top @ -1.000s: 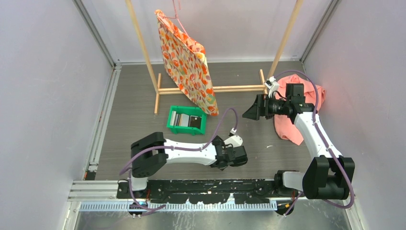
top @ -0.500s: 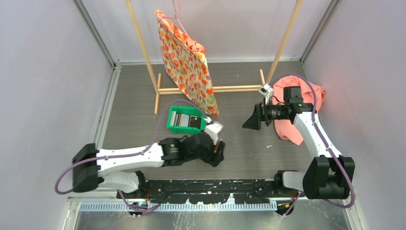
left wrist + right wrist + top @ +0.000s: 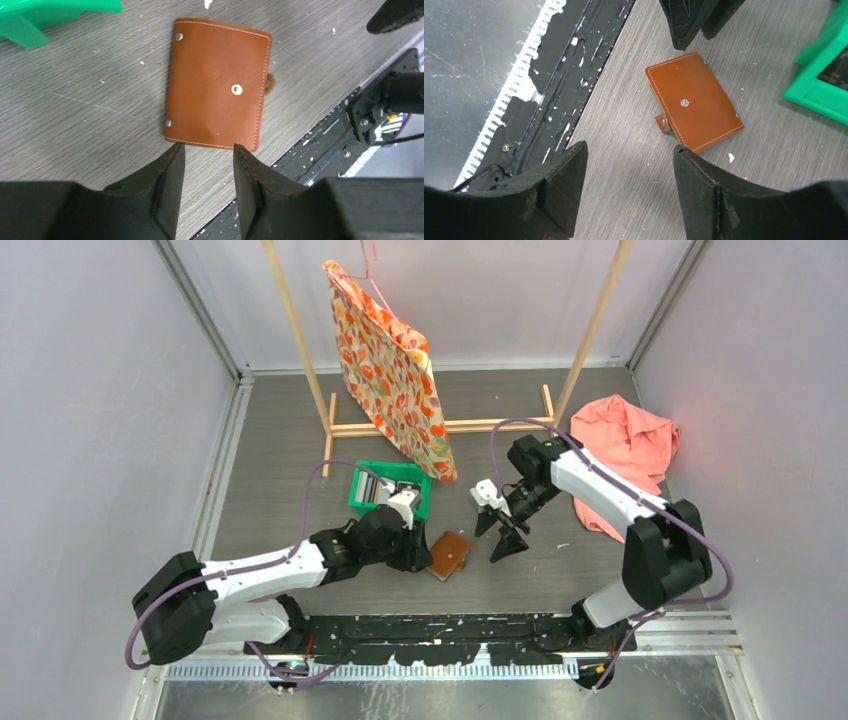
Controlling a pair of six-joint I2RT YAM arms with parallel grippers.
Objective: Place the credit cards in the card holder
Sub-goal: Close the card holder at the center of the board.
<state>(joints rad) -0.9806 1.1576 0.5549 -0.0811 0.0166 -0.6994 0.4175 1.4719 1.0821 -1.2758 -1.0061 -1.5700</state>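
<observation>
A small brown leather card holder (image 3: 450, 554) lies folded shut, round metal snap facing up, on a grey wood-grain table (image 3: 280, 460) near the middle of its near edge. The left gripper (image 3: 415, 545) sits just left of it, black jaws a little apart and holding nothing. From the left wrist, the holder's (image 3: 217, 85) short edge is right at the fingertips (image 3: 175, 152) and its long axis runs straight away from them; contact cannot be told. The right gripper (image 3: 497, 536) hovers slightly right and farther back, jaws spread wide and empty, the holder (image 3: 694, 102) ahead of them with a gap between. The left arm is the nearer one.

The thin plastic credit cards (image 3: 370, 490), silvery grey and dark, stand in a small green plastic bin (image 3: 358, 502) just beyond the left gripper, none yet in the holder.

Farther back stands a wooden rack (image 3: 440, 426) with an orange floral fabric bag (image 3: 390, 370). A crumpled pink cloth (image 3: 630, 440) lies far right. Plain pale walls (image 3: 90, 440) close in the space.
</observation>
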